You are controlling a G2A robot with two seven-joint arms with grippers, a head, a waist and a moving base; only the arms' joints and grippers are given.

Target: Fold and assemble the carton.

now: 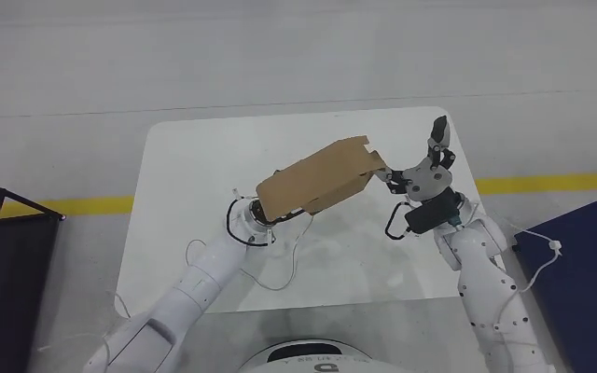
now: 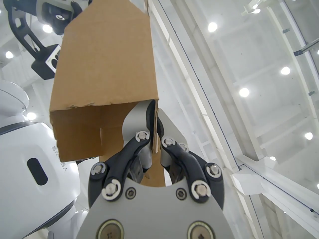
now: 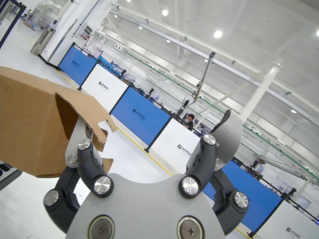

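A brown carton (image 1: pixel 322 177), folded into an open-ended sleeve, hangs tilted above the white table (image 1: pixel 187 186). My left gripper (image 2: pixel 155 128) is shut on one wall at the carton's (image 2: pixel 104 58) near open end; seen from above, that gripper (image 1: pixel 269 214) sits under the carton's lower-left end. My right gripper (image 1: pixel 412 149) is open at the carton's far end, where the flaps are notched. One of its fingers (image 3: pixel 79 130) rests against a flap of the carton (image 3: pixel 32 115), and the other finger (image 3: pixel 229 123) stands apart in free air.
Thin cables (image 1: pixel 280 270) trail over the table beside the left arm. A yellow floor line (image 1: pixel 84 205) runs under the table. A black frame (image 1: pixel 28 210) stands at the left and a dark blue panel (image 1: pixel 569 242) at the right.
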